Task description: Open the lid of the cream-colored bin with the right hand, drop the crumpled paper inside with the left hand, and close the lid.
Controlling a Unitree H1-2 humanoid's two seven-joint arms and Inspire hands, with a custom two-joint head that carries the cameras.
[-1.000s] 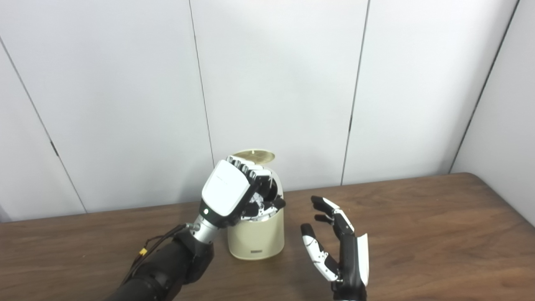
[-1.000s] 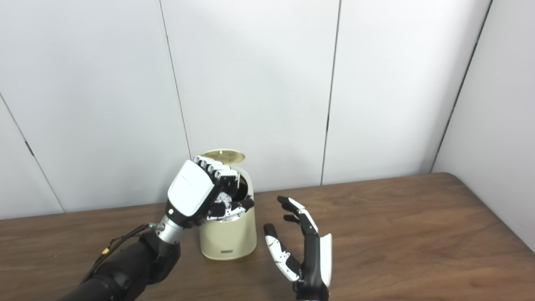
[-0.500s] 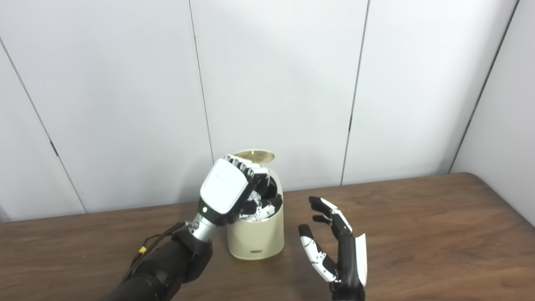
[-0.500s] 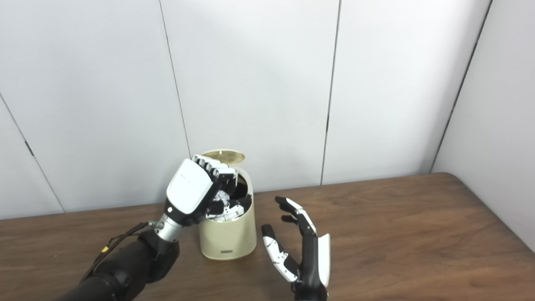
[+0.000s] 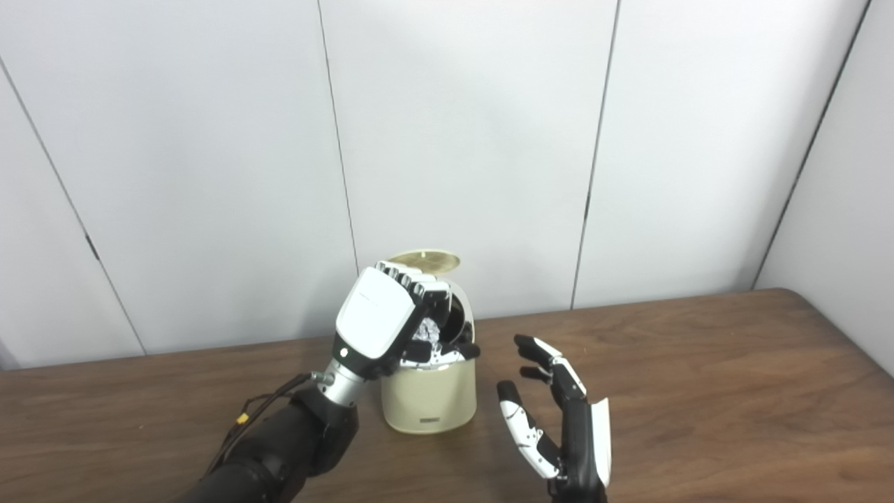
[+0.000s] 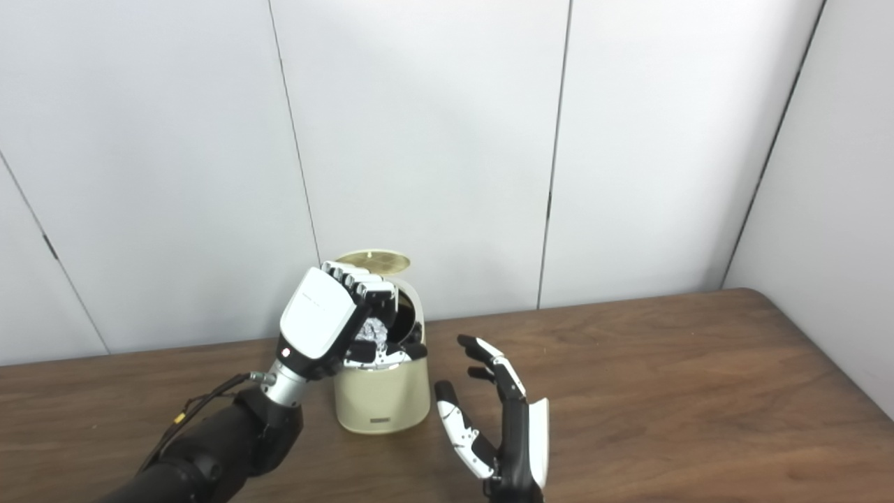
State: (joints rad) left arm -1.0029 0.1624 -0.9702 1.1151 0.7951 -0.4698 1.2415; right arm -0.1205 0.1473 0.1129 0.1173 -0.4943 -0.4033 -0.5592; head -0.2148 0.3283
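White crumpled paper [image 6: 374, 328] in left hand [image 6: 328, 325], plainer in right eye view

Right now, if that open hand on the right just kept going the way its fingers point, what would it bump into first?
Probably nothing on the table: the right hand points up and away, beside the cream-colored bin, toward the white wall. Depth is hard to judge.

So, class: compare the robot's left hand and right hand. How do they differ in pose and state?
The left hand is raised at the cream-colored bin's mouth, curled around crumpled paper; the right hand is low beside the bin, open, holding nothing. Both are black and white.
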